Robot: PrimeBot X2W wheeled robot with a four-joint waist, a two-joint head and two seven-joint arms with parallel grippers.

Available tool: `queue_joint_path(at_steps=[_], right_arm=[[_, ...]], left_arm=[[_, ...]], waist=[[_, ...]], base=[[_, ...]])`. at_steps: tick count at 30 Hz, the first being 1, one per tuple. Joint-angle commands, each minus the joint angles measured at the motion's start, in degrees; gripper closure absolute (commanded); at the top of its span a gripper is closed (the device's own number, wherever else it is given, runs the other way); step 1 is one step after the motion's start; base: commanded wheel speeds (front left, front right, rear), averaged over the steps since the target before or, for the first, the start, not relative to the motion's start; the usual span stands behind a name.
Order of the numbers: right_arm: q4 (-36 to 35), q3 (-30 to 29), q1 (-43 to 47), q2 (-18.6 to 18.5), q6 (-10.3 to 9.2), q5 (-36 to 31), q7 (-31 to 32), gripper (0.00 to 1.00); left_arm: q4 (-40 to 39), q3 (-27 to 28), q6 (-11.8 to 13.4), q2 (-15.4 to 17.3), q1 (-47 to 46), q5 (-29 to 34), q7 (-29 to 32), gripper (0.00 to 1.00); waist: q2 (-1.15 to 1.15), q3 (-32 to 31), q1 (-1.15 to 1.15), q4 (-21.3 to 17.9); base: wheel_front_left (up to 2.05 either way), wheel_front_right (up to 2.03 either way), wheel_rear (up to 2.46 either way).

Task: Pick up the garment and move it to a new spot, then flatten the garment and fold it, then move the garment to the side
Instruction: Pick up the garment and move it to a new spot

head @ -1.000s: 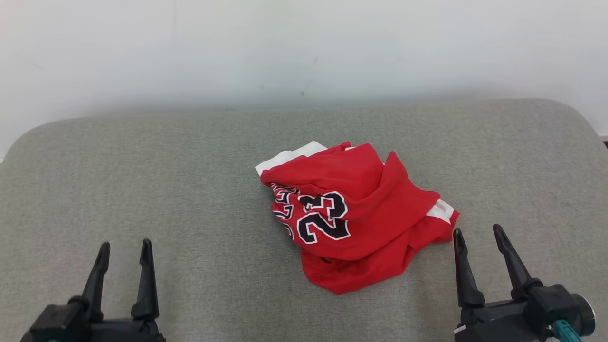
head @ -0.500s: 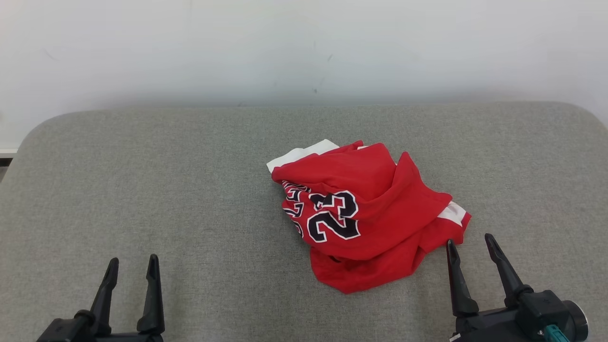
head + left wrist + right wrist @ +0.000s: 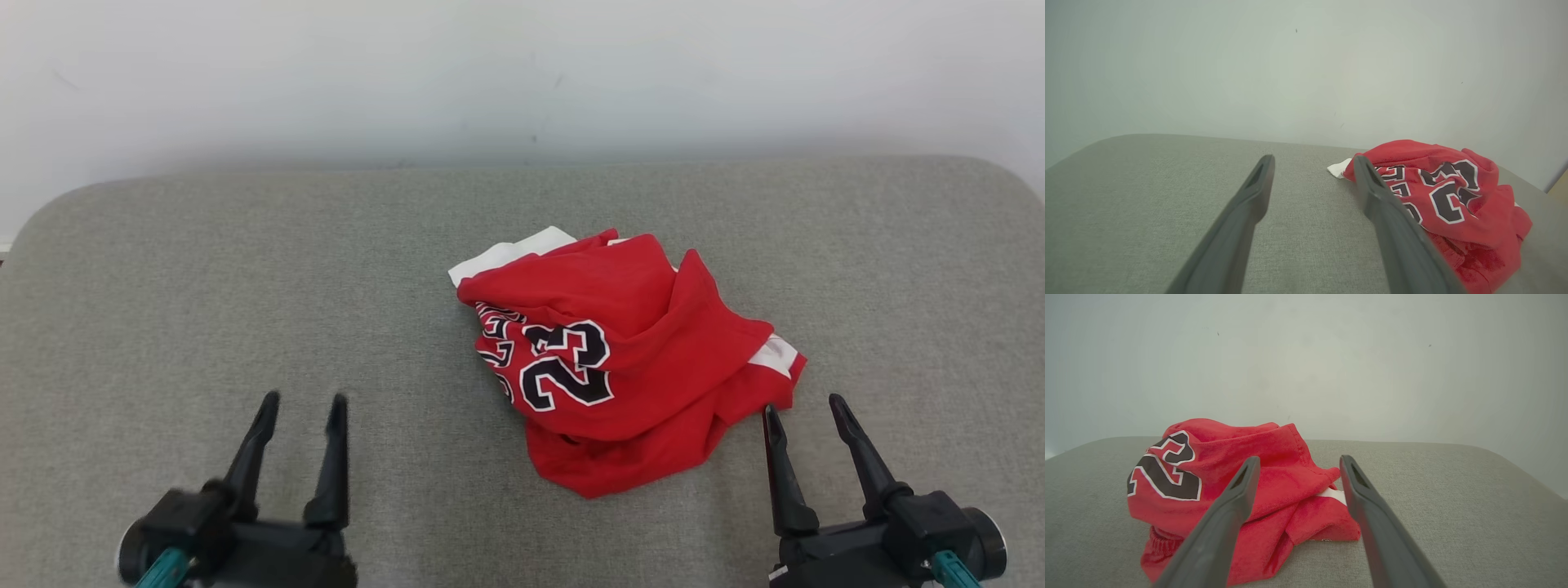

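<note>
Here, in the head view, we see the red garment [image 3: 620,359] lying crumpled on the grey table top, a little toward 3 o'clock from the middle. Our left gripper [image 3: 303,398] is at 7 o'clock with its fingers apart and nothing between them. Our right gripper [image 3: 801,403] is at 5 o'clock, also spread and empty, its tips just beside the garment's near corner. In the left wrist view the garment lies at 3 o'clock. In the right wrist view it lies at 9 o'clock, partly behind one finger.

Left end effector [image 3: 304,400] blurred (base cut off below), garment [image 3: 645,327] lettering partly lost in folds
</note>
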Motion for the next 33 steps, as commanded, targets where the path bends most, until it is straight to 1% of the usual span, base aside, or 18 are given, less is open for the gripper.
queue_joint_path(at_steps=[1, 4, 8, 13, 17, 23, 24, 25, 26, 31, 33], right_arm=[[-0.04, -0.13, -0.65, -0.08, -0.12, 0.15, -0.03, 0.00], [0.02, 0.13, -1.05, -0.08, -0.12, 0.45, -0.03, 0.00], [0.23, 0.12, -1.65, -0.08, -0.12, 0.89, -0.02, 0.00], [0.25, 0.11, -2.24, -0.08, -0.12, 1.75, -0.03, 0.00], [-0.05, 0.08, -2.49, -0.09, -0.12, 2.31, -0.02, 0.00], [-0.31, -0.44, -2.91, -0.07, -0.12, 2.56, -0.03, 0.00], [-0.35, -0.45, -2.97, -0.08, -0.12, 2.61, -0.03, 0.00], [-0.38, -0.46, -2.97, -0.08, -0.12, 2.66, -0.03, 0.00], [-0.42, -0.41, -2.99, -0.08, -0.12, 2.70, -0.03, 0.00], [-0.64, -0.59, -3.04, -0.08, -0.12, 2.61, -0.03, 0.00], [-0.59, -0.62, -2.72, -0.08, -0.12, 2.65, -0.03, 0.00]], left_arm=[[0.30, -0.76, -0.18, -0.07, -1.61, 0.04, -0.06, 0.00], [1.66, -4.36, -0.21, -0.34, -5.63, -0.61, -0.06, 0.00], [4.80, -10.50, -0.24, -0.25, -10.76, -1.90, -0.06, 0.00], [10.32, -16.93, -0.20, 0.28, -15.51, -2.98, 0.05, 0.00], [14.82, -20.43, -0.21, 0.85, -17.98, -3.62, 0.82, 0.00], [21.04, -22.08, -0.11, 1.60, -19.45, -3.76, 1.63, 0.00], [22.08, -22.15, -0.09, 1.60, -19.71, -3.77, 1.78, 0.16], [23.20, -22.19, -0.08, 1.64, -19.93, -3.89, 1.85, 0.57], [24.13, -22.45, -0.09, 1.79, -20.23, -3.60, 1.79, 1.00], [24.74, -22.65, -0.11, 1.46, -21.66, -4.00, 0.90, 1.00], [23.05, -22.84, -0.14, 1.14, -23.10, -4.61, 0.39, 1.00]], waist=[[-0.01, 0.65, -0.01, -0.72], [-0.01, 1.50, -0.01, -1.91], [-0.01, 2.48, -0.01, -3.73], [-0.01, 3.82, -0.01, -6.56], [-0.01, 5.04, -0.01, -8.72], [-0.01, 6.61, -0.01, -10.63], [-0.01, 6.74, -0.01, -10.77], [-0.01, 6.81, -0.01, -10.87], [-0.01, 6.86, -0.01, -10.98], [-0.01, 6.66, -0.01, -10.85], [-0.01, 6.16, -0.01, -10.26]], base=[[0.00, 0.00, 0.00], [0.00, 0.00, 0.00], [0.00, 0.00, 0.00], [0.00, 0.00, 0.00], [0.00, 0.00, 0.00], [0.00, 0.00, 0.00], [0.00, 0.00, 0.00], [0.00, 0.00, 0.00], [0.00, 0.00, 0.00], [0.00, 0.00, 0.00], [0.00, 0.00, 0.00]])
